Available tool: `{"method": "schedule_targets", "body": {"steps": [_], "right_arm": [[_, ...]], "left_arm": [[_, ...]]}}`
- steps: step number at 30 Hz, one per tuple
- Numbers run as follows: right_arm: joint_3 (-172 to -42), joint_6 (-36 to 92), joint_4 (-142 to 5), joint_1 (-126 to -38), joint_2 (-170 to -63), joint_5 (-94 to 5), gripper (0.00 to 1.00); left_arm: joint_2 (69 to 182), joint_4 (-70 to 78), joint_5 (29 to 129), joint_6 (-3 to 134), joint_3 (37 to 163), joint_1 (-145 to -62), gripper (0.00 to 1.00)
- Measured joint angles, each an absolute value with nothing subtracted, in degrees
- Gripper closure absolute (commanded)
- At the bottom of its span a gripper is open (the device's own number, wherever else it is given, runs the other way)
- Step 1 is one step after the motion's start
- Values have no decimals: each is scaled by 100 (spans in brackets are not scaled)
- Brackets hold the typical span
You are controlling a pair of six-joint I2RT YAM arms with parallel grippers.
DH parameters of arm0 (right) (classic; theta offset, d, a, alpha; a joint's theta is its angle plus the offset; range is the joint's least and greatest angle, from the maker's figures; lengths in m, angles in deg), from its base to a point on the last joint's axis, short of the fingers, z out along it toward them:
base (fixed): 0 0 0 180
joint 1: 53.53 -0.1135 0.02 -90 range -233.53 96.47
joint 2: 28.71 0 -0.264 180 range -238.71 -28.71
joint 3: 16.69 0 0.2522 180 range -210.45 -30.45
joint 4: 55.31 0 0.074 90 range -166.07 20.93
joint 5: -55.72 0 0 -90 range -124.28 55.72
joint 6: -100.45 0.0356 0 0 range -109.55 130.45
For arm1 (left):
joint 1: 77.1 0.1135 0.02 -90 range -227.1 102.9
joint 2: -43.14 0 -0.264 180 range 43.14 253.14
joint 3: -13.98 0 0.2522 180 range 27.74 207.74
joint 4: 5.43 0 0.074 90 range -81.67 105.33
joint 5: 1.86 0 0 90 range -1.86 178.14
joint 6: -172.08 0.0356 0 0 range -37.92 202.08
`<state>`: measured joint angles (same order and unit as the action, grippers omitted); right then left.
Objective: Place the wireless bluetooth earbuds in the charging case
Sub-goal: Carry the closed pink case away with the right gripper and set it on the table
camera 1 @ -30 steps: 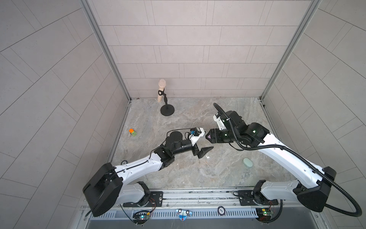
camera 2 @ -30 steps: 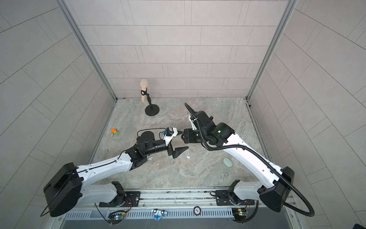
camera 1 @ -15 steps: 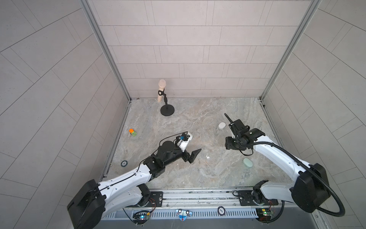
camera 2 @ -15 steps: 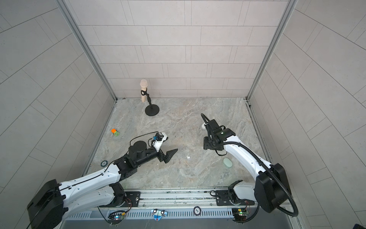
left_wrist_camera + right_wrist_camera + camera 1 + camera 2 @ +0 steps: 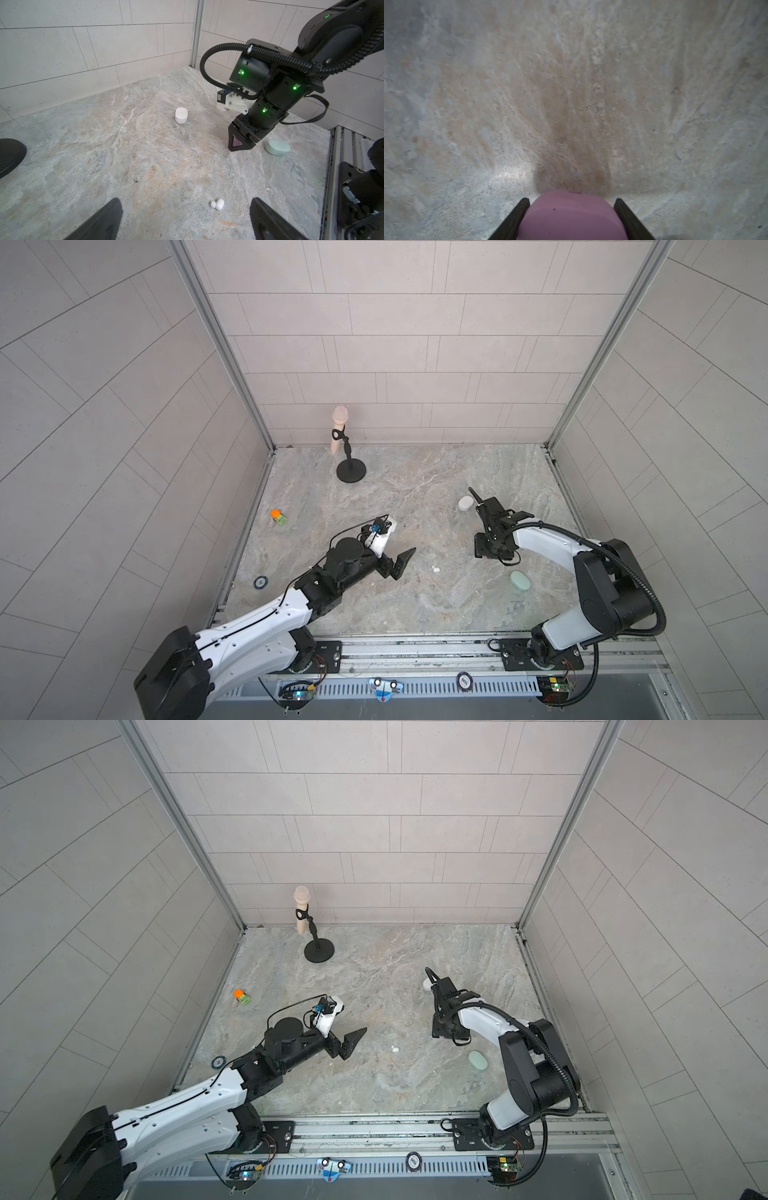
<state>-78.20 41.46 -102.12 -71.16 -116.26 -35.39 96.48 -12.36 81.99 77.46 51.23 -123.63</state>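
The white earbud (image 5: 217, 204) lies on the tabletop (image 5: 145, 155) just in front of the left claw (image 5: 185, 214), whose jaws stand wide apart and hold nothing, while the right claw (image 5: 571, 200) squeezes a lilac thing (image 5: 571, 220), maybe a case, seen up close only in the right wrist view.

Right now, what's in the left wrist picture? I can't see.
A white earbud lies on the table before the open left gripper. The right gripper holds a lilac case near a white case and a mint case.
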Motion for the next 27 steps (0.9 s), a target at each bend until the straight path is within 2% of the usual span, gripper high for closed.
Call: {"method": "schedule_targets", "body": {"steps": [7,16,27], "right_arm": [[-7649,4148,-10116,-7107,-11674,-3536,42],[-7651,4137,-10099,-7092,-11670,-3510,22],[-8093,4050,-10901,-7072,-11023,-3484,12]], "left_arm": [[9651,-1236,8227,7748,5123,-12363,0],[9648,-1214,8245,7748,5123,-12363,0],[9646,-1137,8293,7713,5123,-12363,0]]}}
